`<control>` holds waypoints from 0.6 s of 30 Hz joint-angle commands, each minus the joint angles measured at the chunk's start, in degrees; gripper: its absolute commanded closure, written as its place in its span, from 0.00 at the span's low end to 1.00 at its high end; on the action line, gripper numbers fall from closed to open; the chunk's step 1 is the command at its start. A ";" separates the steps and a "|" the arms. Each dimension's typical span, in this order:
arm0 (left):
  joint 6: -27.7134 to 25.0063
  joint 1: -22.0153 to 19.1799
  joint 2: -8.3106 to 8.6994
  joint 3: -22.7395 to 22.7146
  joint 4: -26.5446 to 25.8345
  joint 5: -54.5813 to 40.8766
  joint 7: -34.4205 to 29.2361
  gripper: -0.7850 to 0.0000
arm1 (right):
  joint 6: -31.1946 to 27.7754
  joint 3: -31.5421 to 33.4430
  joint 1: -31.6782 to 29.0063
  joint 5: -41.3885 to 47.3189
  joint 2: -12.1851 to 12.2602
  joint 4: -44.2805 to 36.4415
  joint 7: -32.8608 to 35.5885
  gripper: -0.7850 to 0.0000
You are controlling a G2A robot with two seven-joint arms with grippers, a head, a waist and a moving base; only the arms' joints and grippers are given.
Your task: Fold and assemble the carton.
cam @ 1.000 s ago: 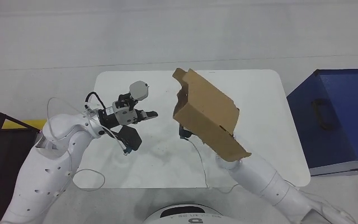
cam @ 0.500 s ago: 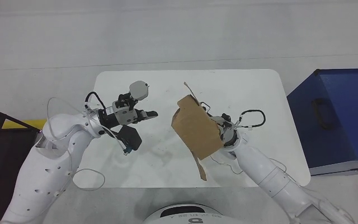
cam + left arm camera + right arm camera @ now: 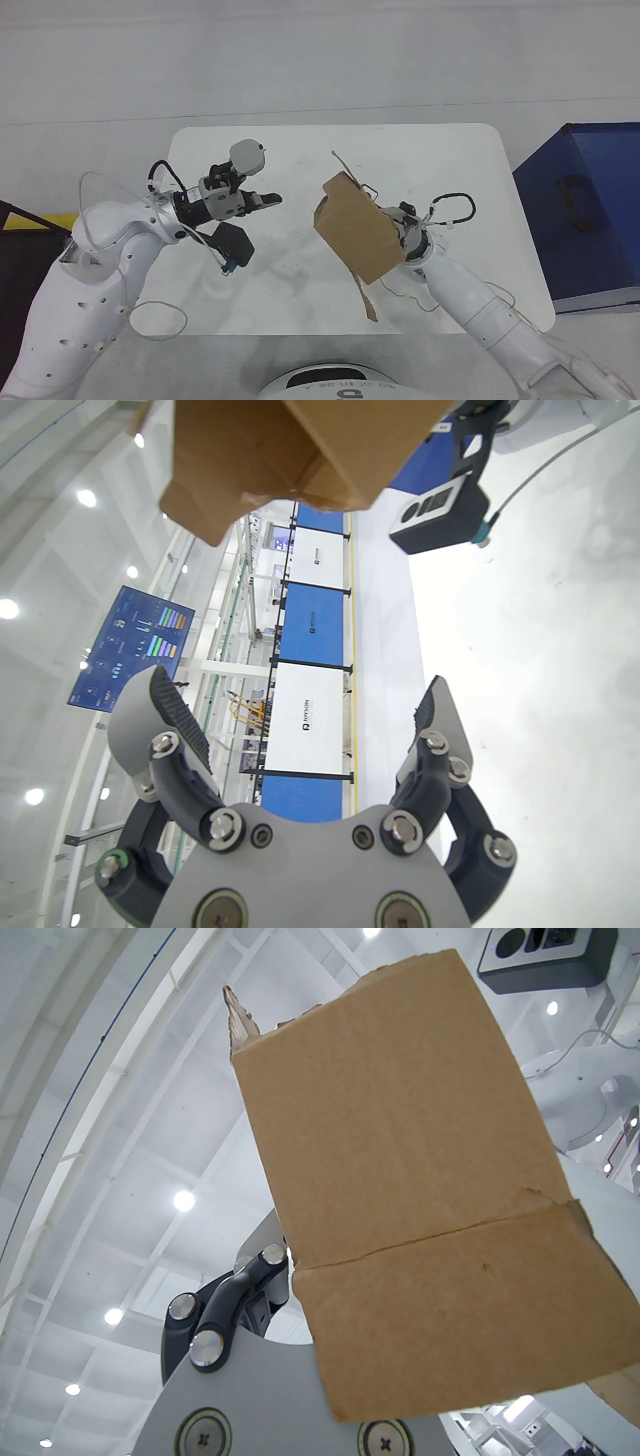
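A brown cardboard carton (image 3: 358,232) hangs tilted above the middle of the white table (image 3: 450,160), with one loose flap (image 3: 366,298) pointing toward the table's front edge. My right gripper (image 3: 402,240) is shut on its right side. In the right wrist view the carton (image 3: 410,1178) covers the jaws and one finger (image 3: 257,1248) shows beside it. My left gripper (image 3: 268,201) is open and holds nothing, a short way left of the carton. The left wrist view shows its spread fingers (image 3: 167,700) below the carton's open end (image 3: 280,450).
A blue bin (image 3: 590,215) stands beyond the table's right edge. A dark object (image 3: 15,240) sits at the far left, off the table. Thin cables (image 3: 160,320) trail off both arms near the front edge. Bare tabletop lies between the arms and at the back.
The right arm brought the carton down slightly and turned it, so it stays over about the same place on the table. The left gripper barely shifted.
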 commanded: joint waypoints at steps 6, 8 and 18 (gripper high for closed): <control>-4.82 -6.85 0.18 1.99 -5.67 6.82 -0.69 0.00 | -1.66 3.22 1.46 -7.05 0.54 1.21 0.25 1.00; -7.20 -10.60 0.11 4.58 -5.60 9.79 -0.09 0.00 | -2.39 3.51 1.73 -9.65 0.57 1.21 0.25 1.00; -5.73 -24.39 0.05 16.42 -0.01 28.65 11.42 0.00 | -0.52 4.18 1.72 -5.72 0.24 2.39 0.25 1.00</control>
